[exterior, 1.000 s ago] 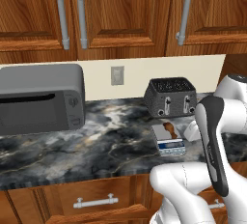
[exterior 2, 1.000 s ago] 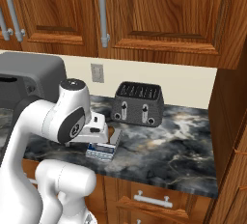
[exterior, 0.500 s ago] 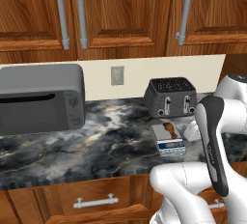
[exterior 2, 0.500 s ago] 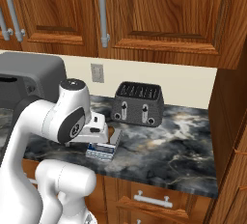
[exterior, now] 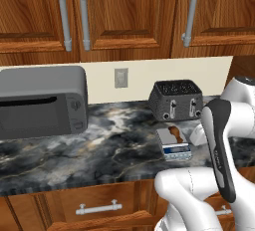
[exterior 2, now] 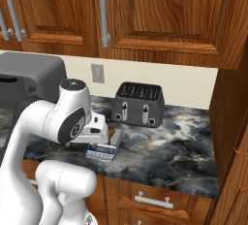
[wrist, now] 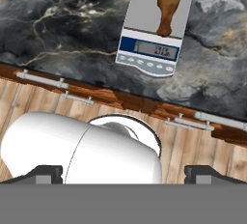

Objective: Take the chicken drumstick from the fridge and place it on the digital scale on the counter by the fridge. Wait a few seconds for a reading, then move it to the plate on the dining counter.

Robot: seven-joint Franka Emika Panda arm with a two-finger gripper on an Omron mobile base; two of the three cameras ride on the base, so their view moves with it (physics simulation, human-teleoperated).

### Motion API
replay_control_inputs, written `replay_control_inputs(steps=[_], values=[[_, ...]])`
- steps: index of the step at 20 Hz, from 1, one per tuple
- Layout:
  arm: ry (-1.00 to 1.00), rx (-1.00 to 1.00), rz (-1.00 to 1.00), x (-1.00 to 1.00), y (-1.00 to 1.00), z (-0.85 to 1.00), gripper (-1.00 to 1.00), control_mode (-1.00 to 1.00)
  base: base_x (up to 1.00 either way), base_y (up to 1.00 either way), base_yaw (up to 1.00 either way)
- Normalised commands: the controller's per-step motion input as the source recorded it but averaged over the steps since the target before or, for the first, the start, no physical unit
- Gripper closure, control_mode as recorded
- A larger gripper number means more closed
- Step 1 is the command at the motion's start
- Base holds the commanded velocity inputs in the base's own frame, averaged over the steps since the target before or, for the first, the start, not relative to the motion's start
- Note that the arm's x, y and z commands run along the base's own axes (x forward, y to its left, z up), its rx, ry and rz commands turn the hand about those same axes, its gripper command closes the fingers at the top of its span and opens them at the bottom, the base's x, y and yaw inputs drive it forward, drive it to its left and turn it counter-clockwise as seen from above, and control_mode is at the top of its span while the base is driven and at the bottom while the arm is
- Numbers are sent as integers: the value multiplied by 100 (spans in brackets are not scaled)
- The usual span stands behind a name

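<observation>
now chicken drumstick (wrist: 167, 7) lies on digital scale (wrist: 153, 56); gripper (wrist: 123, 175) released, jaws wide, well apart.

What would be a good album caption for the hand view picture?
Chicken drumstick resting on the digital scale atop the marbled counter, seen from above.

Open marbled counter (exterior: 99, 145) left of the digital scale (exterior: 175, 146), while the toaster (exterior: 177, 99) crowds just behind it and the microwave (exterior: 42, 100) blocks far left.
</observation>
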Motion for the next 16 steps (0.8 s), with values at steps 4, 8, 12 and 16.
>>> replay_control_inputs(steps=[4, 8, 12, 16], values=[[0, -5, -7, 82, 47, -15, -100, -100, 0, 0, 0], [0, -3, -7, 100, 20, -23, -100, -100, 0, 0, 0], [0, 0, -10, 97, 0, -25, -100, -100, 0, 0, 0], [0, 0, -9, 92, 0, -45, -100, -100, 0, 0, 0]])
